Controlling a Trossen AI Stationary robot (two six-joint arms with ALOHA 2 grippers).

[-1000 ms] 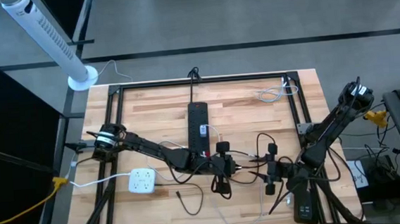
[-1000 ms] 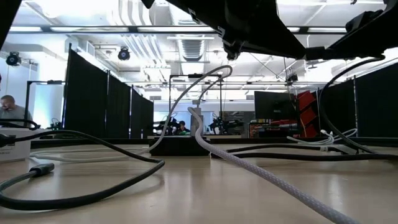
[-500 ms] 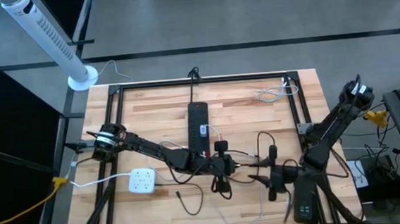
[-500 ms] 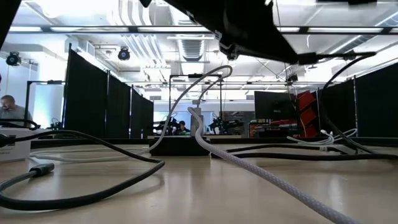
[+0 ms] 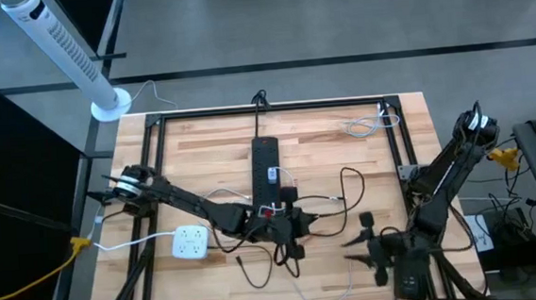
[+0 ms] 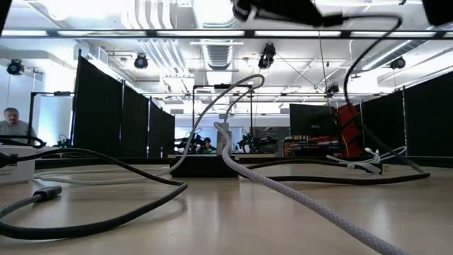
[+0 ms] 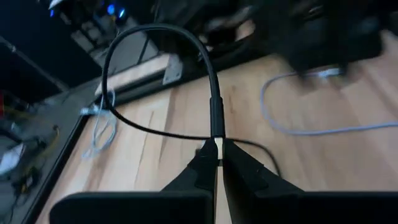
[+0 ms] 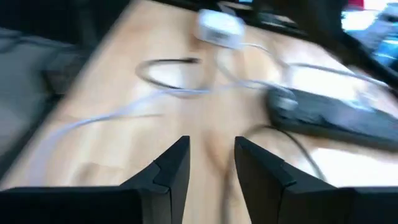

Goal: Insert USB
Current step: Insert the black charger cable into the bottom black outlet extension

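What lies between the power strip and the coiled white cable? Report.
Bare table, between strip and cable, shown in the high view.

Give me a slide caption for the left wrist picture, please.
Left gripper shut on a black cable above the wooden table, a pale cable lying beyond.

A pale butcher-block table (image 5: pixel 201 145) with a black metal frame (image 5: pixel 162 120) along its far and side edges carries everything. A black power strip (image 5: pixel 265 164) lies near the middle, pointing toward the far edge. A white charger block (image 5: pixel 190 241) sits near the left edge, its white cord trailing off the table. A coil of light cable (image 5: pixel 370 124) rests in the far right corner. Black cables (image 5: pixel 257 264) loop across the near half, with what may be a grey braided one (image 6: pixel 297 198).
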